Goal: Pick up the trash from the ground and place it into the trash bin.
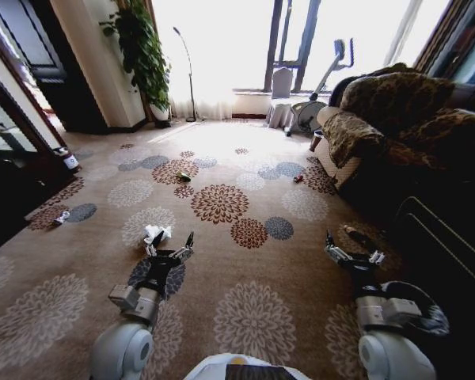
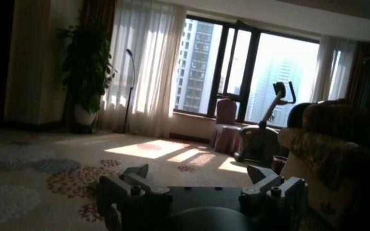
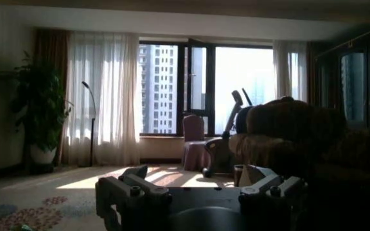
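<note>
The left pincer (image 1: 172, 245) is hovering level, well above the floral patterned carpet (image 1: 245, 269) with its fingers spread wide and gripping nothing, well higher than the crumpled white paper wad (image 1: 155, 233) lying on the floor, while the right pincer (image 1: 353, 252) is hanging open and empty near the brown patterned sofa (image 1: 380, 119). Farther out on the carpet, a small green wrapper (image 1: 184, 176) and a small red scrap (image 1: 298, 179) are lying well apart, and another small white litter piece (image 1: 62, 217) is resting off to the left.

Both my arms reached forward, held level well above the floor; left gripper (image 1: 172, 245) fingers spread apart, right gripper (image 1: 353, 248) likewise spread.
</note>
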`<state>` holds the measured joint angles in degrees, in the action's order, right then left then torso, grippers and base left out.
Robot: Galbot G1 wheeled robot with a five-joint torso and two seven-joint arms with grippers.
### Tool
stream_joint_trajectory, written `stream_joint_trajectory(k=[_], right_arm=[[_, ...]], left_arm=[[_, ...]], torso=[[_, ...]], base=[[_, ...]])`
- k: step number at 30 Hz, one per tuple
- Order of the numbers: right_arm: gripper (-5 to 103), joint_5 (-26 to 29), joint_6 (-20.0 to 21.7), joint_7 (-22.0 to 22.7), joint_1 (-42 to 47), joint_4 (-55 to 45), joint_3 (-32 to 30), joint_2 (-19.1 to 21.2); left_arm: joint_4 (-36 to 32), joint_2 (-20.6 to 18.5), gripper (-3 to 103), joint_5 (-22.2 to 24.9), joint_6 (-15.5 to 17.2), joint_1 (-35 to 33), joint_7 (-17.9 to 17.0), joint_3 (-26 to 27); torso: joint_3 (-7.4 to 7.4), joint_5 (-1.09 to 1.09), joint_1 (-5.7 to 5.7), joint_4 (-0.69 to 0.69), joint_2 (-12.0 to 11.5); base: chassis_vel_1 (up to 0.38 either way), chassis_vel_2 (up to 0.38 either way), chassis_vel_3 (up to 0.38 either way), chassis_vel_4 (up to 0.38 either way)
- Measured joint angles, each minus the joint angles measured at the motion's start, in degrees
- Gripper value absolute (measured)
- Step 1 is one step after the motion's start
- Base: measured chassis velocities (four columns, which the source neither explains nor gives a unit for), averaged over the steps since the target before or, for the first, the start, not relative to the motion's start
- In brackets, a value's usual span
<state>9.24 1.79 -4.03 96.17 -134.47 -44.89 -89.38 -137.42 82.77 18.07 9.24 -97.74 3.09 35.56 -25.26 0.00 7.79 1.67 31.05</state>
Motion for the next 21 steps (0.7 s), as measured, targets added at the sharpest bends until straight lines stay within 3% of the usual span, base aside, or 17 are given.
stream_joint_trajectory(k=[2,6,21], right_arm=[[100,0.4,-2.8,-0.6,0.0,0.9,0.1,0.2],[100,0.4,-4.5,-2.6,-0.1,1.7,0.4,0.3],[100,-0.1,-4.8,-4.6,0.3,1.6,0.6,-0.5]], left_arm=[[-0.4,0.3,100,-0.2,0.0,0.3,-0.1,0.0],[-0.5,0.6,100,-0.4,-0.3,0.2,-0.2,0.0],[0.6,1.3,100,-2.1,-1.2,-0.1,-0.3,-2.1]], torso=[[0.0,0.0,0.0,0.0,0.0],[0.0,0.01,0.0,0.0,0.0],[0.0,0.0,0.0,0.0,0.0]], base=[[0.0,0.0,0.0,0.0],[0.0,0.0,0.0,0.0],[0.0,0.0,0.0,0.0]])
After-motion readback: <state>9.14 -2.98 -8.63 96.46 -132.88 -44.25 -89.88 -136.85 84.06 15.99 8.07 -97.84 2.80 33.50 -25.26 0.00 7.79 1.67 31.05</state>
